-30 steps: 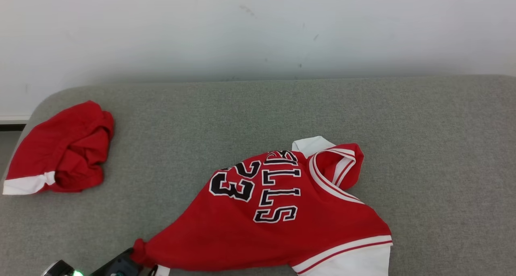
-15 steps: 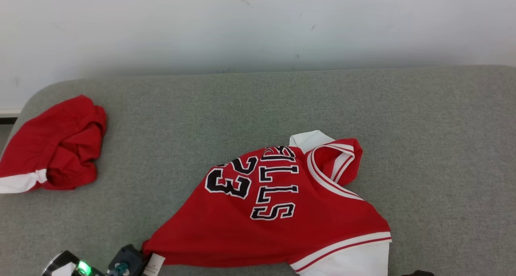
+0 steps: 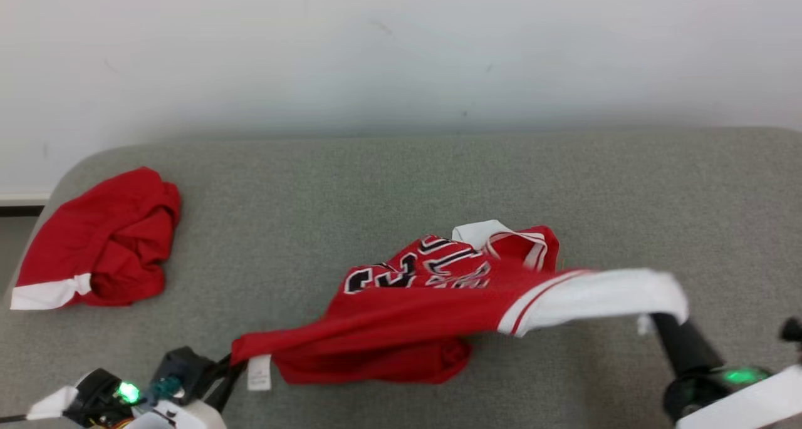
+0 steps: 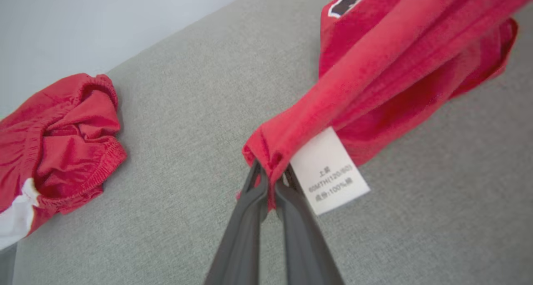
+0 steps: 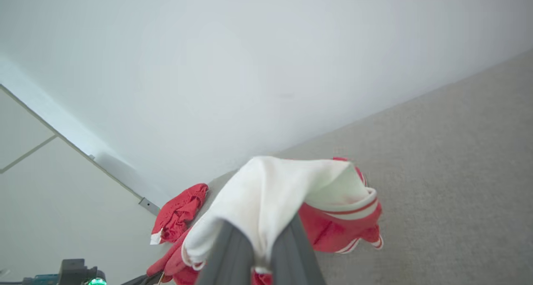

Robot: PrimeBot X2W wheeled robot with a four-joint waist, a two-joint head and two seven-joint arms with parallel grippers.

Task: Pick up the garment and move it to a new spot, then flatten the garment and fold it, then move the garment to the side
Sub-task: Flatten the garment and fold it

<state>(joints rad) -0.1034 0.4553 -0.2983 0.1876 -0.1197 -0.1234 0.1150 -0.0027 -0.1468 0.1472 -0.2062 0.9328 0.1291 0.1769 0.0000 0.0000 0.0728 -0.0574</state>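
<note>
head view: left gripper [image 3: 233, 361] pinches the near-left corner of the red-and-white fabric jersey [image 3: 401, 316], right gripper [image 3: 658, 321] seemingly clamps its white sleeve.

We can't read the jersey [image 3: 401, 316] lettering, it's blurred; care label [image 4: 329, 172] print partly readable. White sleeve [image 5: 266, 193] hides right gripper [image 3: 664, 329] tips; shorts [image 4: 54, 131] cut off at L wrist cam's left edge.

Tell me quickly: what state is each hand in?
Left hand: closed on the jersey, at its red corner.
Right hand: closed on the jersey, at its white edge.
</note>
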